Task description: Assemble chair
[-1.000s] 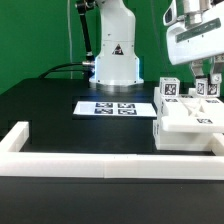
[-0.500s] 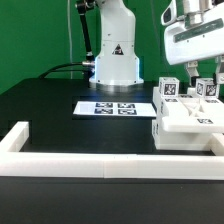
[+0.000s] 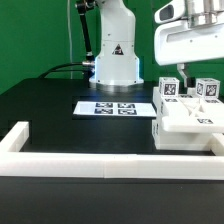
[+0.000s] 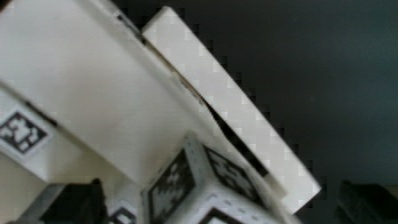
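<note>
The gripper hung with its jaws spread, gripping nothing, just above the chair (white, tagged). The chair sat at the exterior view's right, against the border rail.

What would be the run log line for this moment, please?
gripper: open, holds nothing | position: above chair | chair: on table, exterior view's right | marker board: flat beside chair

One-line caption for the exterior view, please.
Open gripper hovers above the partly assembled white chair, beside the marker board on the black table.
</note>
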You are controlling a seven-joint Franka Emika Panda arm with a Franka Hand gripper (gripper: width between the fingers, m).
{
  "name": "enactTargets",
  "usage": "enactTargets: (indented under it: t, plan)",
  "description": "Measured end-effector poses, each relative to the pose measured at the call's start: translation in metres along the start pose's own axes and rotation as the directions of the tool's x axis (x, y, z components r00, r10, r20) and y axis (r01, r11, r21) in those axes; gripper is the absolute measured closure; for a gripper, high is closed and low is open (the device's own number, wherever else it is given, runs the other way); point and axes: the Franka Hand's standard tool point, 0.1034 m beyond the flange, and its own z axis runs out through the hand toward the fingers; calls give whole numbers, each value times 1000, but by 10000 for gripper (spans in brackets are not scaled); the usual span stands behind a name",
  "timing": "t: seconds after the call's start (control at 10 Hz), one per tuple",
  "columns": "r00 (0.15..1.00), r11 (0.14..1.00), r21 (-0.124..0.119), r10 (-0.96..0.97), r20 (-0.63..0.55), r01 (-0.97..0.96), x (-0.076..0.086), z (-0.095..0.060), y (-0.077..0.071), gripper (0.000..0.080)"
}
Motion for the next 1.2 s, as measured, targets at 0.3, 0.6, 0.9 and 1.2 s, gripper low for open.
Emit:
enactTargets:
  t: [0.3,0.6,0.9,1.2]
  plan:
    - [941,941,-35,-336,32,337,2,-1,-6,151]
    - [844,843,-42,-534,47,536,5,-2,-6,151]
    - [761,760,-42,-646,52,648,5,-2,-6,177]
    - [763,761,-43,-645,52,647,5,-2,-6,516]
